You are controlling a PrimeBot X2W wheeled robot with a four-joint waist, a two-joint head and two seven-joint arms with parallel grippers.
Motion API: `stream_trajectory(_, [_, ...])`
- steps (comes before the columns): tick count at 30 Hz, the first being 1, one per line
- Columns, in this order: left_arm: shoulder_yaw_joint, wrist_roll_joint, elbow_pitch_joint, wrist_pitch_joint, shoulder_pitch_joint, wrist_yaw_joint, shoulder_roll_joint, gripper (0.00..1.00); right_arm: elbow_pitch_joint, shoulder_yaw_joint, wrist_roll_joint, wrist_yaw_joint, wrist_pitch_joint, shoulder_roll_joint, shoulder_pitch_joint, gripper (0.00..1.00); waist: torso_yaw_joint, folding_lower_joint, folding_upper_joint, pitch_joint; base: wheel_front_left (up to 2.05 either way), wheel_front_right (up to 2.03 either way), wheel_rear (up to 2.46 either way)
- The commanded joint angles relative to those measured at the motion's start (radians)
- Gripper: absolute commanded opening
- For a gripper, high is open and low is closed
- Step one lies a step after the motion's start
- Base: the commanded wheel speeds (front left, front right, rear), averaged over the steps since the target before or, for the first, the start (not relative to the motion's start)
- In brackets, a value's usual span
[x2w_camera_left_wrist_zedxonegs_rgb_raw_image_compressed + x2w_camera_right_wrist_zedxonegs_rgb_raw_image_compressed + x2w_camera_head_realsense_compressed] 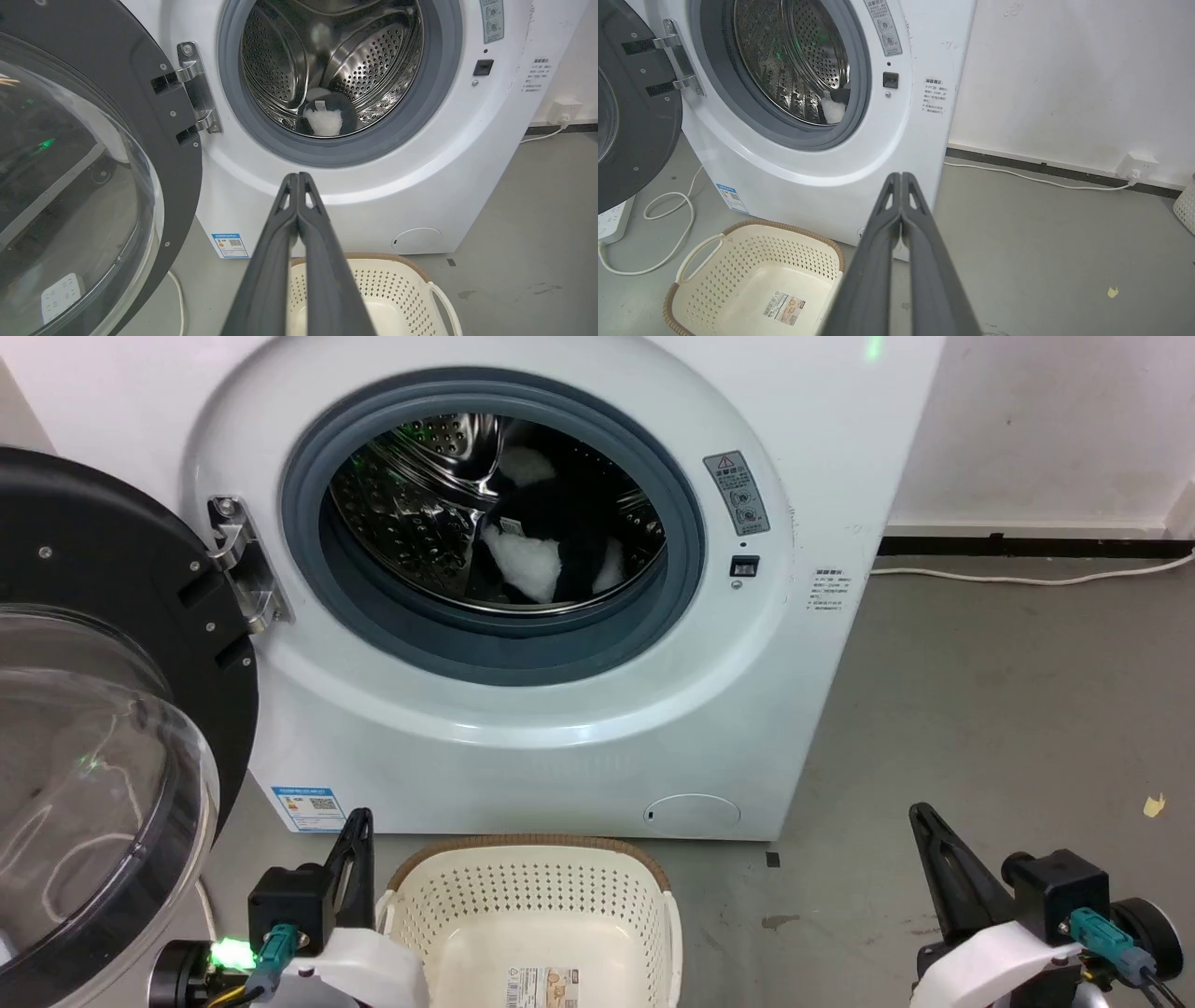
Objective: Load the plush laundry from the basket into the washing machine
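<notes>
The plush laundry (551,537) lay bunched low in the drum (411,513) of the washing machine (560,747), right of centre, white patch nearest. Its black bulk merged with shadow, so its long axis could not be told. The left gripper (297,179) and right gripper (901,179) were pressed closed, holding nothing, either side of the basket (523,896) on the grey floor (990,709).
</notes>
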Motion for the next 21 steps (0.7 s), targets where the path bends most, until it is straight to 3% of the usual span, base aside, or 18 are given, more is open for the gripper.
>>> stream_trajectory(1, [0.007,0.012,-0.009,0.008,-0.015,-0.004,-0.002,0.0,-0.007,-0.002,-0.008,-0.001,0.006,0.0,-0.012,0.0,0.0,0.0,0.0,0.0,0.0,0.0,0.0])
stream_trajectory(21, [0.009,0.018,-0.016,0.017,-0.016,-0.005,-0.002,0.0,-0.009,-0.002,-0.015,-0.001,0.015,0.0,-0.014,0.0,-0.002,0.0,0.0,0.001,0.0,0.0,0.0])
